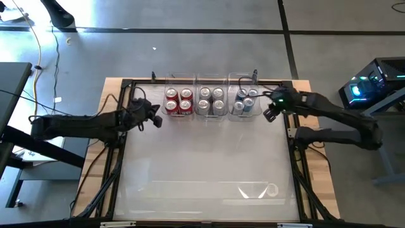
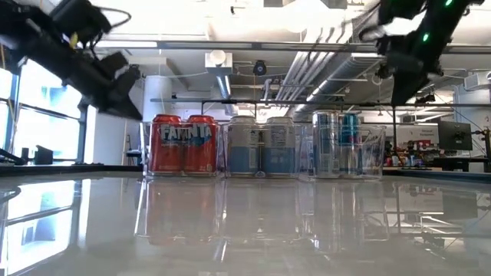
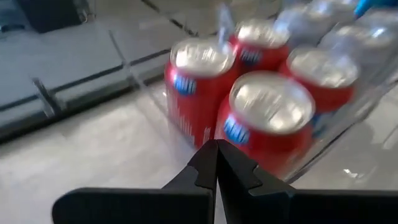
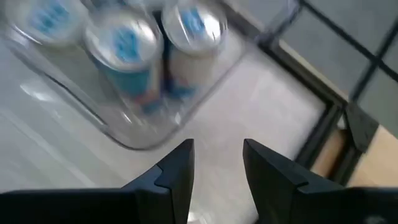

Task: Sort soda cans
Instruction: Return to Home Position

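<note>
Three clear bins stand side by side at the table's far edge. The left bin holds several red cans (image 1: 178, 101) (image 3: 249, 106), the middle bin several silver-grey cans (image 1: 211, 100) (image 2: 255, 149), the right bin several blue cans (image 1: 245, 101) (image 4: 149, 50). My left gripper (image 1: 155, 118) (image 3: 216, 163) hangs shut above the table just left of the red cans' bin and touches nothing. My right gripper (image 1: 269, 114) (image 4: 217, 163) is open, raised just right of the blue cans' bin, and holds nothing.
The glossy white tabletop (image 1: 202, 158) spreads out toward the near edge. Light reflections show near the table's near right. The black frame rail (image 4: 323, 124) and wooden edge run along the table's right side.
</note>
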